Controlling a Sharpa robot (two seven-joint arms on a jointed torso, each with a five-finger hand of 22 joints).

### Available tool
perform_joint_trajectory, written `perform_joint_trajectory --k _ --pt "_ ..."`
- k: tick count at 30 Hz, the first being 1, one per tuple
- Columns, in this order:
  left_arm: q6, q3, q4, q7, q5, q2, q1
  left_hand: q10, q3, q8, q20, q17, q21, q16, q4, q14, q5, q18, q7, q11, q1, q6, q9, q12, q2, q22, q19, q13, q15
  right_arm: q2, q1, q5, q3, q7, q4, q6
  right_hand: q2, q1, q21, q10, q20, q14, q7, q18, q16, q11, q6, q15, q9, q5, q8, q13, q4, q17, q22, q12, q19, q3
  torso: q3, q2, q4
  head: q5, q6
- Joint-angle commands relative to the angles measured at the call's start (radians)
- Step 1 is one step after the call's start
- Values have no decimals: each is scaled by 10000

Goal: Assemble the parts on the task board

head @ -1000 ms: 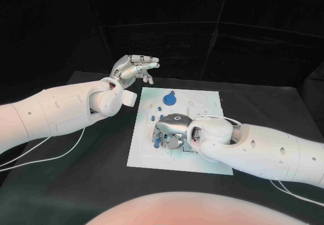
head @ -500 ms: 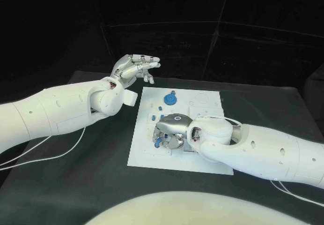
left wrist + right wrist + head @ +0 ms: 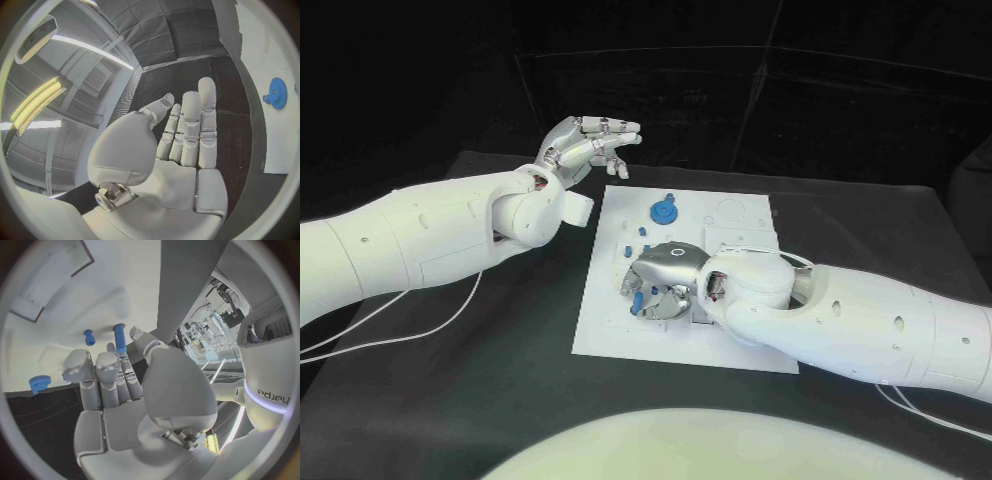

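The white task board [image 3: 615, 330] lies in the middle of the black table. My right hand [image 3: 664, 276] reaches down over its centre, and a slim blue peg [image 3: 119, 340] stands in the board between its opened thumb and fingers. A short blue peg [image 3: 89, 336] stands in the board beside it. A blue gear [image 3: 665, 211] sits near the board's far edge, also seen as the gear [image 3: 276, 93] and the gear [image 3: 39, 384]. My left hand [image 3: 593, 143] hangs raised beyond the board's far left corner, fingers apart, holding nothing.
Several small blue pegs [image 3: 642, 233] stand along the board's left side, just beyond my right hand. My left forearm [image 3: 430, 235] lies over the table's left half. A thin white cable [image 3: 401, 335] trails on the table under it.
My right hand has edged slightly to the left over the board's centre, letting go of the blue peg. The left hand has stayed where it was.
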Motion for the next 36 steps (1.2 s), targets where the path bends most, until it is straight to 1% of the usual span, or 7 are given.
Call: perform_joint_trajectory --k 1,7,15,20,28,33,36 --pt "108 9 18 27 16 -8 19 -72 -17 55 1 -11 -36 -34 -52 -41 60 136 21 -24 58 -37 -10 59 27 -9 -90 -11 5 -36 9 -38 1 178 51 -401 144 78 -163 -113 -12 -72 -2 141 -164 10 -47 -17 20 32 28 7 -26 -188 -188 63 -119 -112 2 -5 -3 -1 3" --pt "109 9 19 21 16 -20 20 -72 -17 55 1 -11 -36 -34 -52 -41 60 136 21 -24 58 -37 -10 59 27 -9 -90 -11 5 -203 4 -40 -1 223 182 -660 338 195 -53 186 -32 -8 -17 93 -158 -31 104 -46 44 201 82 42 -38 -144 -14 390 70 -261 10 -4 -9 -1 2" --pt "109 9 15 17 16 -35 20 -72 -17 55 1 -11 -36 -34 -52 -41 60 136 21 -24 58 -37 -10 59 27 -9 -90 -11 5 -440 2 -104 -2 72 298 -616 348 163 80 343 -58 64 -45 50 -41 -67 150 -77 46 221 88 37 -5 21 165 521 221 -354 7 -2 -6 -6 1" --pt "114 9 8 15 16 -27 19 -72 -17 55 1 -11 -36 -34 -52 -41 60 136 21 -24 58 -37 -10 59 27 -9 -90 -11 5 -447 2 -111 -2 107 328 -593 371 175 156 416 -73 102 -68 26 26 -93 185 -95 49 253 96 31 2 112 267 576 303 -377 10 4 -5 -22 2" --pt "111 9 4 10 16 -27 19 -72 -17 55 1 -11 -36 -34 -52 -41 60 136 21 -24 58 -37 -10 59 27 -9 -90 -11 5 -440 2 53 -2 268 399 -436 400 224 321 609 -113 183 -107 -24 193 -143 300 -137 59 410 126 18 -1 328 482 660 469 -381 -2 1 3 -56 2" --pt "109 9 5 4 16 -32 19 -72 -17 55 1 -11 -36 -34 -52 -41 60 136 21 -24 58 -37 -10 59 27 -9 -90 -11 5 -477 2 293 -3 351 479 -307 433 254 438 812 -138 228 -100 -60 308 -168 589 -160 96 572 234 10 9 473 635 709 577 -337 0 -2 2 -48 -19" --pt "112 8 4 0 16 -34 19 -72 -17 55 1 -11 -36 -34 -52 -41 60 136 21 -24 58 -37 -10 59 27 -9 -90 -11 5 -516 0 465 -3 385 536 -339 468 286 473 938 -149 242 -68 -69 355 -173 798 -167 120 601 310 8 11 528 677 729 606 -278 5 0 -4 -54 -24"
